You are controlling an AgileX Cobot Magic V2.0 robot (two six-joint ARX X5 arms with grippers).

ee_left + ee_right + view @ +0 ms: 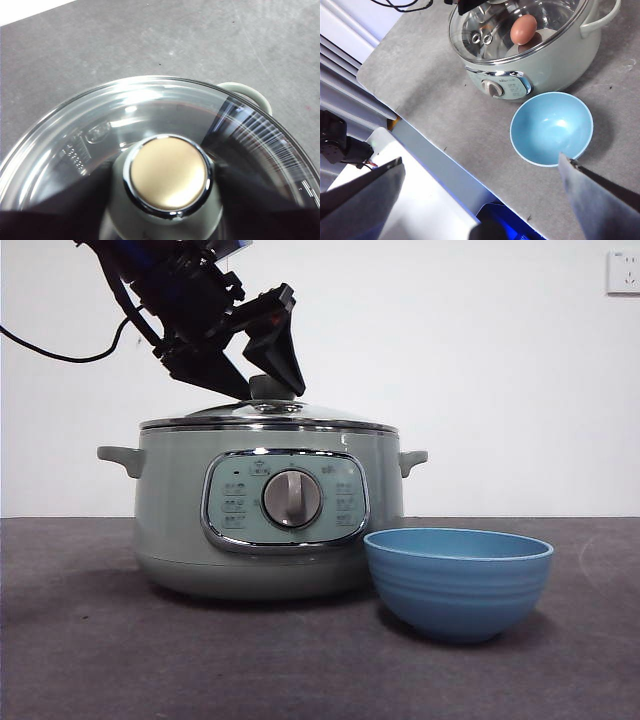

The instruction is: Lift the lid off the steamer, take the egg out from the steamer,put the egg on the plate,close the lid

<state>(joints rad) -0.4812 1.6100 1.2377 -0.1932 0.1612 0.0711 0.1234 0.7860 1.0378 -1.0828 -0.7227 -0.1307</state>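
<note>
The steamer [180, 510] stands on the dark table with the glass lid [215, 412] resting on its rim. My left gripper [272, 390] comes down from the upper left, and its jaws are closing around the lid's knob [168, 172]. Through the glass, the right wrist view shows a brown egg [523, 29] inside the steamer [555, 60]. The plate [458, 580], a blue bowl, sits empty in front of the pot on the right and is the blue plate [551, 128] in the right wrist view. My right gripper [481, 162] hangs open high over the table's near side, holding nothing.
A black cable [60, 352] trails from the left arm along the white wall. The right wrist view shows the table's near edge [420, 135], with white and blue equipment below it. A wall socket [622, 272] sits at the top right.
</note>
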